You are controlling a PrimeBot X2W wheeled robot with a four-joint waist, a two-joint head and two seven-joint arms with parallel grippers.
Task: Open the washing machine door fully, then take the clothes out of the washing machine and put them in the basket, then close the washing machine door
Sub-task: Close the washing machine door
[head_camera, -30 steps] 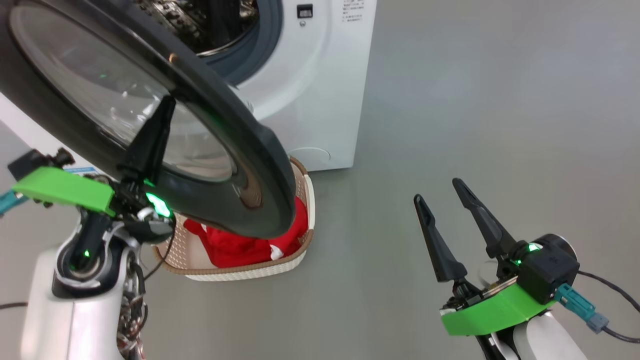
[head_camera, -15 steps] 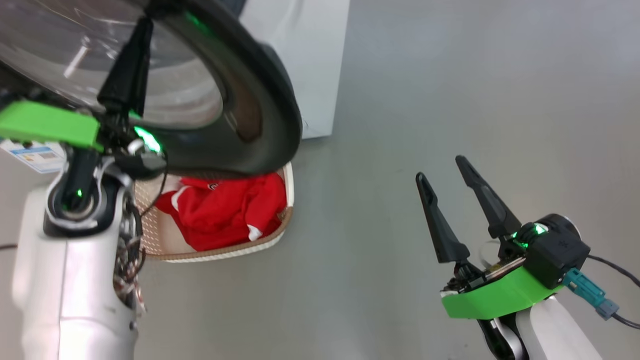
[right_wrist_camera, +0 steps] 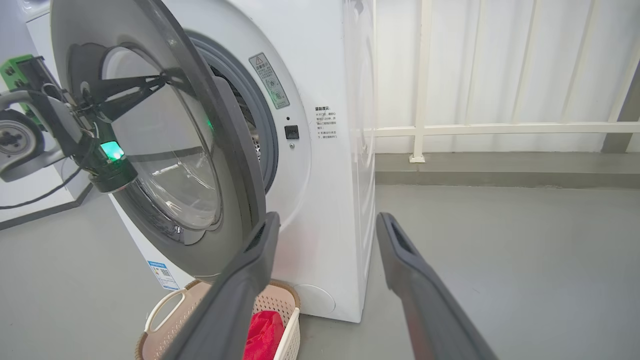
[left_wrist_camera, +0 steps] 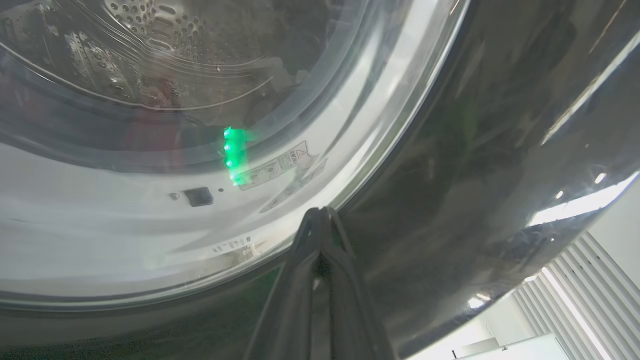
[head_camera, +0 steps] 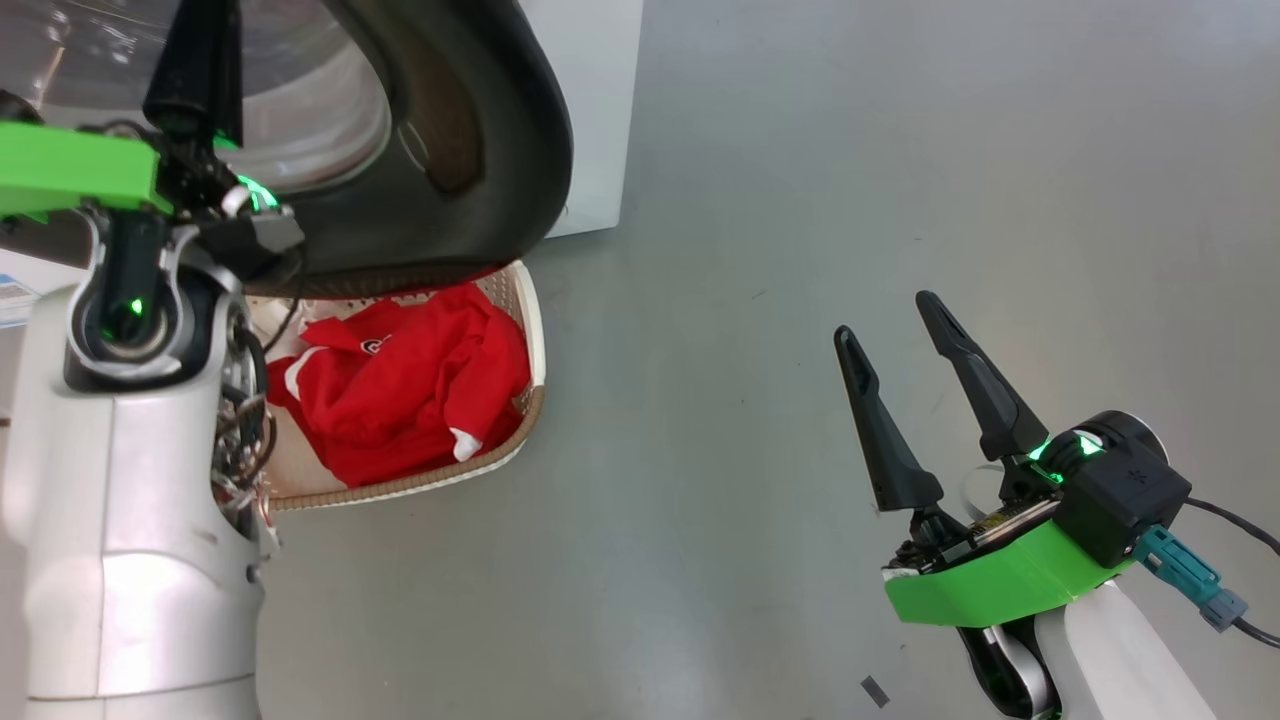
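Washing machine door (head_camera: 480, 150): a round, glossy black ring around a bulging clear glass window (head_camera: 300, 120), standing ajar and swung out from the front of the white washing machine (right_wrist_camera: 330, 200); the right wrist view shows its grey inner rim and the grey gasket of the opening behind it. Left gripper (left_wrist_camera: 320, 220), at the left: fingers pressed together, tips against the door's outer face where the glass meets the black ring. Basket (head_camera: 533, 330): cream, perforated, brown-rimmed, on the grey floor (head_camera: 800, 150) just in front of the machine and under the door's lower edge. Clothes (head_camera: 400, 400): a rumpled red garment with a white cuff, lying inside the basket. Right gripper (head_camera: 885, 317), at the near right: fingers spread apart and holding nothing, well apart from the basket.
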